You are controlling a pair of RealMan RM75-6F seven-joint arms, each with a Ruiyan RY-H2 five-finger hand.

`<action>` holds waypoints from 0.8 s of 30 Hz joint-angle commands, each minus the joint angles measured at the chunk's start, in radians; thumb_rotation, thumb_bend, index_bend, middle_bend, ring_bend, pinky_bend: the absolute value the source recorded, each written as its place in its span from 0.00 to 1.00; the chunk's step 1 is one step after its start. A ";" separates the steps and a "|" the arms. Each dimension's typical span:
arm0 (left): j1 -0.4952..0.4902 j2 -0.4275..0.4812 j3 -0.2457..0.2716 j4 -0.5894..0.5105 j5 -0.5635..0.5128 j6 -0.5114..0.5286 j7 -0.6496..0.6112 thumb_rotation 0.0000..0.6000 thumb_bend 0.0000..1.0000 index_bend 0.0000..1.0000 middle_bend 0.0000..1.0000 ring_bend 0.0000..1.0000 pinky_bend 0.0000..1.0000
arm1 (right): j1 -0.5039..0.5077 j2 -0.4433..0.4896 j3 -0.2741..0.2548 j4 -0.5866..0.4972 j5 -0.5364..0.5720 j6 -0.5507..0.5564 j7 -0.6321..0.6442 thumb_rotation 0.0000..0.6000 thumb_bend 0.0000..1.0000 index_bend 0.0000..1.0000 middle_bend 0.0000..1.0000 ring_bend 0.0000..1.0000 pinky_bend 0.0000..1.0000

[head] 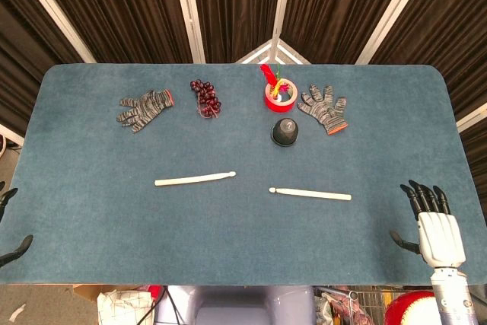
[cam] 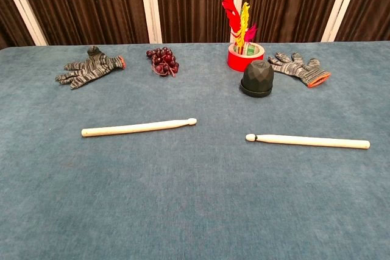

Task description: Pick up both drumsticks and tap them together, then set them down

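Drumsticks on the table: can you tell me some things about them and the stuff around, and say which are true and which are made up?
1. Both drumsticks lie flat, the left drumstick and the right drumstick. True.
2. The right hand holds a drumstick. False: it holds nothing.
3. The drumsticks' tips point toward each other. True.
4. The grapes sit in the red cup. False: they lie on the table.
5. Two gloves lie at the far side. True.

Bare cloth around both drumsticks (cam: 139, 127) — black cup (cam: 256, 78) behind.
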 commanded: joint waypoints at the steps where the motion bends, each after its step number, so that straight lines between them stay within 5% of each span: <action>1: 0.000 0.001 0.000 -0.001 -0.001 -0.001 0.001 1.00 0.36 0.12 0.00 0.00 0.00 | 0.000 -0.001 0.000 -0.002 0.000 0.000 0.000 1.00 0.20 0.14 0.11 0.11 0.00; 14: 0.004 0.005 0.004 -0.006 0.007 0.003 -0.008 1.00 0.36 0.12 0.00 0.00 0.00 | -0.011 0.007 -0.006 -0.142 0.060 -0.028 -0.010 1.00 0.19 0.14 0.11 0.11 0.00; 24: -0.002 0.007 -0.002 -0.006 -0.009 -0.010 -0.008 1.00 0.36 0.12 0.00 0.00 0.00 | 0.076 -0.062 0.072 -0.211 0.166 -0.099 -0.182 1.00 0.19 0.19 0.17 0.12 0.00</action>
